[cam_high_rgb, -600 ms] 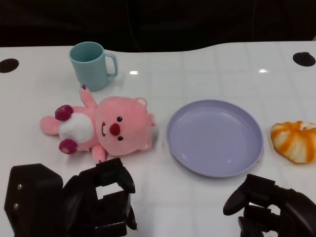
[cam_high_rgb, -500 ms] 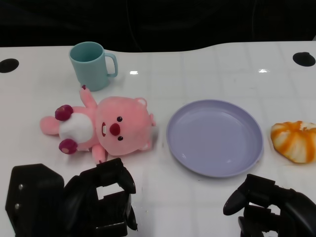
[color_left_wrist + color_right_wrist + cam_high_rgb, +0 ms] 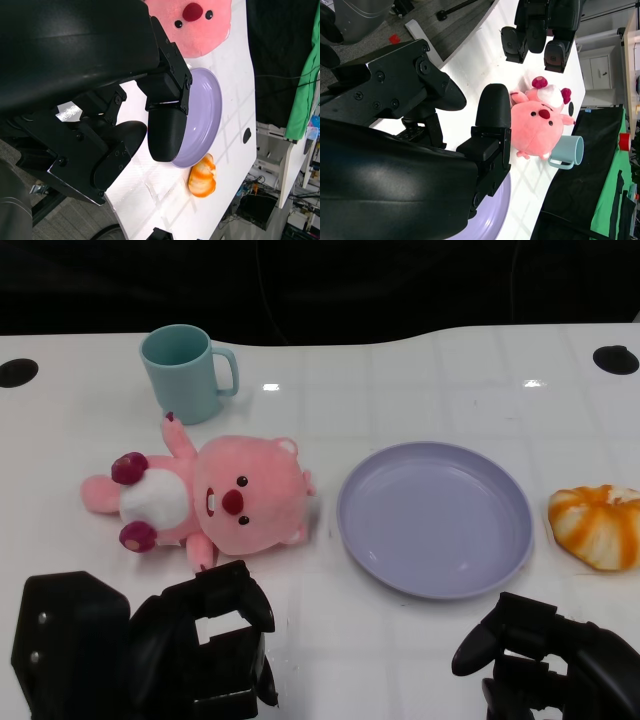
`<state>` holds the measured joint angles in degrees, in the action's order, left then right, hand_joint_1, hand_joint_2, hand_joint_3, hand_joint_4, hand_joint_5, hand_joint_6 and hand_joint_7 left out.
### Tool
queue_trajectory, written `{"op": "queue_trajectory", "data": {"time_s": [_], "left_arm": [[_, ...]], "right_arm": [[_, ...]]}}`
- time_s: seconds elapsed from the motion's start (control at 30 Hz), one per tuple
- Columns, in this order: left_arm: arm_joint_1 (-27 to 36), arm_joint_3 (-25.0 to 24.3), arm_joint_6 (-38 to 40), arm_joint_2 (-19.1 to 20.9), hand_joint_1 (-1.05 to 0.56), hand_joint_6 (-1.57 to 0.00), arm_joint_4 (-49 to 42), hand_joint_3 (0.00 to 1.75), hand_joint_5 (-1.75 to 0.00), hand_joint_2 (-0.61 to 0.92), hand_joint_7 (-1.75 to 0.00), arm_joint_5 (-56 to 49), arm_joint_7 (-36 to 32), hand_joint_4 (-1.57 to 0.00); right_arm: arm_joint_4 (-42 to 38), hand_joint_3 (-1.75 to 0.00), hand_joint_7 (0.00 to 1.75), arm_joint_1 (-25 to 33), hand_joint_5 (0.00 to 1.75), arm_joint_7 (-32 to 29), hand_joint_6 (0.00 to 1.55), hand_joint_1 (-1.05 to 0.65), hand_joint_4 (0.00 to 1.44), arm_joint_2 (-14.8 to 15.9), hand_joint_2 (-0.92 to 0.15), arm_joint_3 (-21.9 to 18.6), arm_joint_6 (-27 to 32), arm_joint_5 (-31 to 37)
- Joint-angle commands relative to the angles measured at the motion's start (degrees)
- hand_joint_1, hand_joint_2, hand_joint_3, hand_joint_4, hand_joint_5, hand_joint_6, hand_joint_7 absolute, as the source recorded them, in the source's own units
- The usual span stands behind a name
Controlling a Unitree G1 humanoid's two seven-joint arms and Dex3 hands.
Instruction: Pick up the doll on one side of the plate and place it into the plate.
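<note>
A pink plush doll (image 3: 215,500) with a white belly lies on the white table, just left of the lilac plate (image 3: 434,517). The plate holds nothing. My left hand (image 3: 205,645) hovers at the near edge below the doll, apart from it, fingers closed and holding nothing. My right hand (image 3: 545,655) sits at the near right below the plate, also holding nothing. The doll (image 3: 197,22) and the plate (image 3: 205,117) show past my left fingers (image 3: 167,127). The right wrist view shows the doll (image 3: 540,125) and my left hand (image 3: 540,30) beyond it.
A teal mug (image 3: 185,372) stands behind the doll. An orange-and-white plush object (image 3: 598,525) lies right of the plate. Two dark holes (image 3: 17,372) mark the table's far corners. The mug (image 3: 566,151) shows past the doll in the right wrist view.
</note>
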<state>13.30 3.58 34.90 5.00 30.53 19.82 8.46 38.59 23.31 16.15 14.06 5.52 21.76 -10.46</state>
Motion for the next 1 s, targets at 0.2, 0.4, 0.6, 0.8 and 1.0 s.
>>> {"op": "queue_trajectory", "data": {"time_s": [0.2, 0.4, 0.6, 0.8, 1.0], "left_arm": [[-0.21, -0.48, 0.24, 0.7, -0.07, -0.76, 0.14, 1.46, -1.75, 0.43, -1.67, -0.13, 0.0, -0.88], [-0.22, -0.57, -0.15, 0.59, -0.06, -0.76, -0.03, 1.45, -1.75, 0.44, -1.66, -0.08, 0.13, -0.87], [-0.08, -1.28, -0.28, 0.11, -0.05, -0.78, 0.04, 1.41, -1.75, 0.47, -1.59, 0.43, -0.05, -0.85], [0.45, -0.93, -1.68, 0.17, -0.06, -0.79, 1.11, 1.32, -1.67, 0.49, -1.4, -0.8, -0.34, -0.8], [0.93, -1.16, -3.94, -0.6, -0.11, -0.71, 2.1, 1.18, -1.47, 0.51, -1.04, -1.81, -0.69, -0.68]], "right_arm": [[0.05, -1.1, 1.4, 0.06, 1.75, -0.18, 0.52, -0.08, 0.66, 0.52, -0.64, -0.12, 0.04, 0.37], [0.14, -1.1, 1.4, -0.03, 1.75, -0.24, 0.52, -0.08, 0.66, 0.56, -0.64, -0.06, 0.35, 0.39], [0.02, -1.1, 1.4, -0.02, 1.75, -0.23, 0.52, -0.07, 0.66, 0.44, -0.64, 0.09, 0.08, 0.36], [0.2, -1.1, 1.4, 0.11, 1.75, -0.38, 0.52, -0.07, 0.66, 0.46, -0.64, 0.15, 0.25, 0.35], [0.16, -1.11, 1.4, 0.11, 1.75, -0.29, 0.52, -0.08, 0.66, 0.62, -0.63, 0.19, 0.21, 0.36]]}}
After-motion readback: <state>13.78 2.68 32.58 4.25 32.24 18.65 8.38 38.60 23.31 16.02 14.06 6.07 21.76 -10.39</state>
